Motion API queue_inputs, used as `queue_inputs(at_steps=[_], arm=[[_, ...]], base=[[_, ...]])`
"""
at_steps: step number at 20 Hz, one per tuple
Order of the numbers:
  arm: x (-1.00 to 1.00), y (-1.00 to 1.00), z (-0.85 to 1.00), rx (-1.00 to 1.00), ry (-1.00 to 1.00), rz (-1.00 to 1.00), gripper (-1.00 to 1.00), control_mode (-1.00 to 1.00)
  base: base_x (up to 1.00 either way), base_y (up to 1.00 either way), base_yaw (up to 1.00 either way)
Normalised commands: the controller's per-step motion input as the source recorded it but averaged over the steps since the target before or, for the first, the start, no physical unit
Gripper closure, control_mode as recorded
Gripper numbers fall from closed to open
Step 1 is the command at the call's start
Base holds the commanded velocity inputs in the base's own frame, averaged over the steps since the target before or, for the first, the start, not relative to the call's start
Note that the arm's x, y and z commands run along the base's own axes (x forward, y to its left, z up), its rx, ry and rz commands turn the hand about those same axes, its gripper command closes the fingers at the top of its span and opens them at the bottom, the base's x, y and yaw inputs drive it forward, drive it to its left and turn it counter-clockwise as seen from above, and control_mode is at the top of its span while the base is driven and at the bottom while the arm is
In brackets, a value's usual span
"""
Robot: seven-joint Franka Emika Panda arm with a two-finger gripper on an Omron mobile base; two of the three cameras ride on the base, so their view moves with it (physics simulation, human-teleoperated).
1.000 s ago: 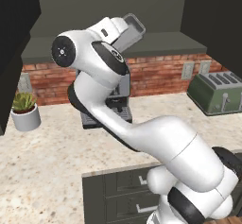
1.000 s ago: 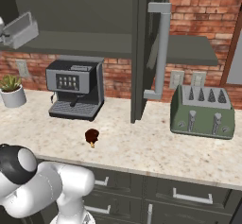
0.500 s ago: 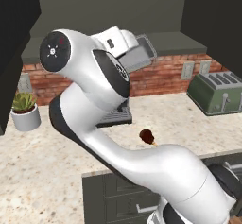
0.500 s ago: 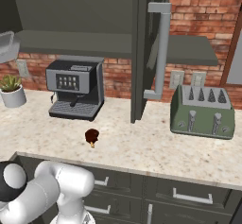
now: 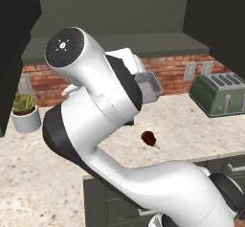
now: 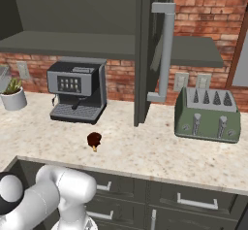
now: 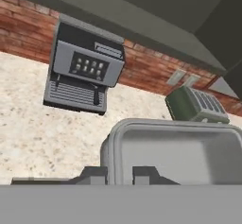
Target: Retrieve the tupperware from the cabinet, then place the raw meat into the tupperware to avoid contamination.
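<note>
The tupperware (image 7: 175,154) is out of the cabinet (image 6: 150,54) and carried in the air above the counter (image 6: 145,151), the gripper (image 7: 120,175) clamped shut on its near rim so the open side stays up to take food. The meat (image 6: 94,140) lies on the counter in front of the coffee machine (image 6: 77,90), apart from the tub. The toaster (image 6: 207,113) stands off to the side, leaving bare counter near the meat for setting the tub down.

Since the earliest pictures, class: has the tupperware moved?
Yes. In the left base view the tupperware, shut in the pincer, has come down from level with the cabinet shelf to in front of the brick wall.
</note>
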Motion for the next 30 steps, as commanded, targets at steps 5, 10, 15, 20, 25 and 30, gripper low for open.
queue_inputs(at_steps=[5,10,15,20,25,30], arm=[[-0.02,-0.03,-0.86,0.08,0.22,0.00,1.00,-1.00],[0.00,-0.14,-0.64,0.02,0.05,0.00,1.00,-1.00],[0.00,-0.17,-0.89,0.00,0.00,0.00,1.00,-1.00],[0.22,-0.08,-0.85,0.00,0.01,0.00,1.00,-1.00],[0.49,0.00,-0.58,0.01,0.00,0.00,1.00,-1.00],[0.75,0.00,-0.44,0.03,0.00,0.00,1.00,-1.00]], base=[[0.00,0.00,0.00],[0.00,0.00,0.00],[0.00,0.00,0.00],[0.00,0.00,0.00],[0.00,0.00,0.00],[0.00,0.00,0.00]])
